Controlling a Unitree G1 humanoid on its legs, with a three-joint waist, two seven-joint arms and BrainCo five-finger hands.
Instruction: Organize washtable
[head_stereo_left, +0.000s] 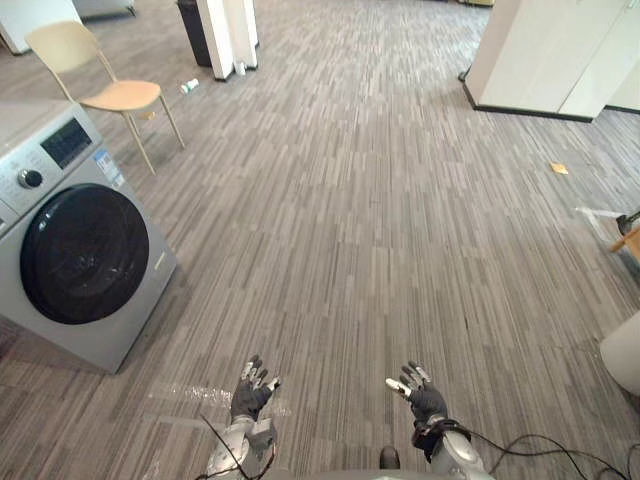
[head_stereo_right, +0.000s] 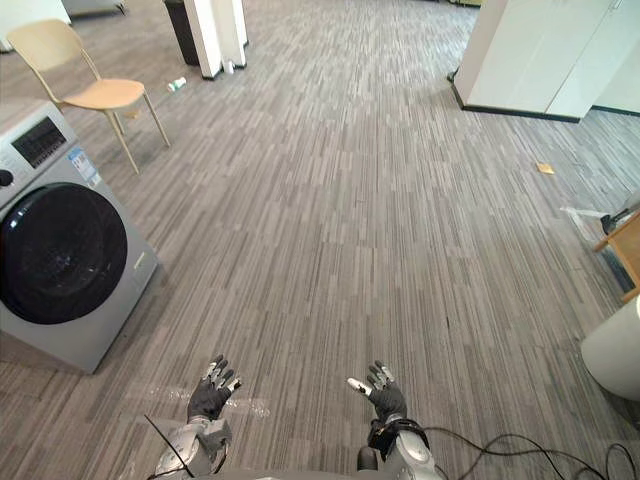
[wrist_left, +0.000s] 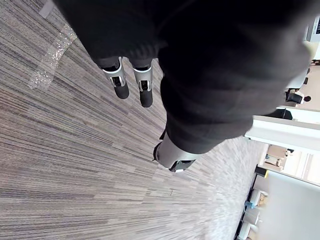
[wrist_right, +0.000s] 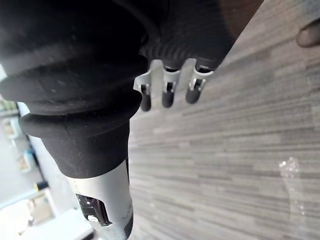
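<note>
Two hands are low at the bottom of the frame, over the grey striped floor (head_stereo_left: 350, 220). The left hand (head_stereo_left: 252, 392) is a bit left of the middle and the right hand (head_stereo_left: 420, 397) is a bit right of it. They are well apart. Both have their fingers out and loose, and they hold nothing.

A shiny patch of tape (head_stereo_left: 190, 394) is stuck on the floor just beside the left hand. A grey washing machine (head_stereo_left: 75, 250) with a round dark door stands at the left side. Its door is shut. Above it, in the upper left, stands a pale chair (head_stereo_left: 100, 75). A small bottle (head_stereo_left: 188, 86) lies on the floor near the chair. At the top are a white pillar (head_stereo_left: 228, 35) and a dark bin (head_stereo_left: 192, 30) beside it. A small orange scrap (head_stereo_left: 559, 168) lies on the floor at the right. A white round thing (head_stereo_left: 622, 350) pokes in at the lower right edge.
</note>
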